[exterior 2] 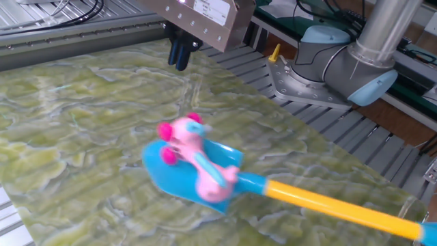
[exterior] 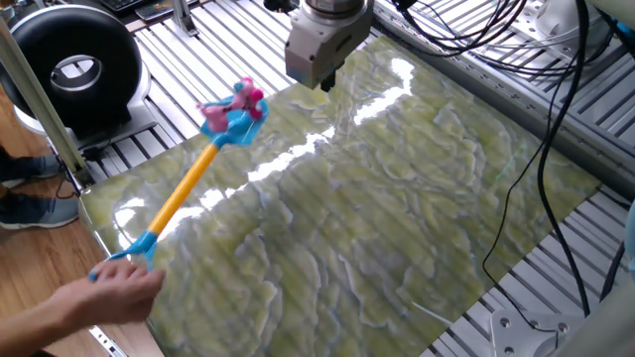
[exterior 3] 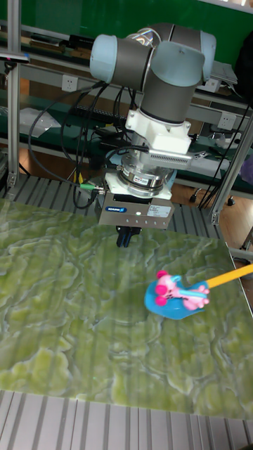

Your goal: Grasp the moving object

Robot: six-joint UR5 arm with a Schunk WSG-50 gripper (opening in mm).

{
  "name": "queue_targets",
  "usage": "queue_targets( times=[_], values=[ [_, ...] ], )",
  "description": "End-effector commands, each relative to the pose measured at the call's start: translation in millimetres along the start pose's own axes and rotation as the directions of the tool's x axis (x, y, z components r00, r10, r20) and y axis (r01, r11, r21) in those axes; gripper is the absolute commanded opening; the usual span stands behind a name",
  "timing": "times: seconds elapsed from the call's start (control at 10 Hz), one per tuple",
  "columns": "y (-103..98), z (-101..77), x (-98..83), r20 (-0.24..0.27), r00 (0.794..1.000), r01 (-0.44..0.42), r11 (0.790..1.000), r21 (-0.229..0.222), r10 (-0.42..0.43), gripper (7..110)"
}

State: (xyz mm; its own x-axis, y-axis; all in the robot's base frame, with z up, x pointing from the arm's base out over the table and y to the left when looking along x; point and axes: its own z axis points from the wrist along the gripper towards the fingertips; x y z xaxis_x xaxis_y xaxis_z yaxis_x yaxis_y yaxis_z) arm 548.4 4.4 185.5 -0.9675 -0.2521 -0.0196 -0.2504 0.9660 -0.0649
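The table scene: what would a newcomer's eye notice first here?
First the pink toy, riding on the blade of a blue shovel over the green marbled table. The shovel's yellow shaft leads to a person's hand at the table edge. The claw hangs above the table, apart from the toy.

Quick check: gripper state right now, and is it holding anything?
Gripper: jaws look shut, holding nothing; the pink toy rides on the blue shovel.
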Motion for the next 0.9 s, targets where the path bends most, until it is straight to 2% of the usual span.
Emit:
queue_targets(
  times=[0.0,0.2,0.3,0.4,0.5,0.6,0.7,0.8],
  values=[
    [1,1.6,20.0,-0.078,0.997,0.024,1.0,0.018,-0.023,7],
    [9,1.9,-0.1,0.003,1.0,0.017,1.0,-0.01,-0.017,7],
    [12,1.9,-17.5,0.072,0.997,-0.04,0.999,-0.019,0.041,7],
    [26,3.0,-7.6,0.036,0.999,-0.001,0.998,-0.062,0.003,7],
    [30,4.9,10.9,-0.03,0.997,0.061,0.995,-0.075,-0.064,7],
    [33,7.7,15.4,-0.045,0.996,0.08,0.995,-0.063,-0.083,7],
    [48,11.6,17.2,-0.044,0.994,0.093,0.992,-0.091,-0.097,7],
    [49,13.0,16.7,-0.036,0.988,0.145,0.985,-0.09,-0.149,7]
  ],
)
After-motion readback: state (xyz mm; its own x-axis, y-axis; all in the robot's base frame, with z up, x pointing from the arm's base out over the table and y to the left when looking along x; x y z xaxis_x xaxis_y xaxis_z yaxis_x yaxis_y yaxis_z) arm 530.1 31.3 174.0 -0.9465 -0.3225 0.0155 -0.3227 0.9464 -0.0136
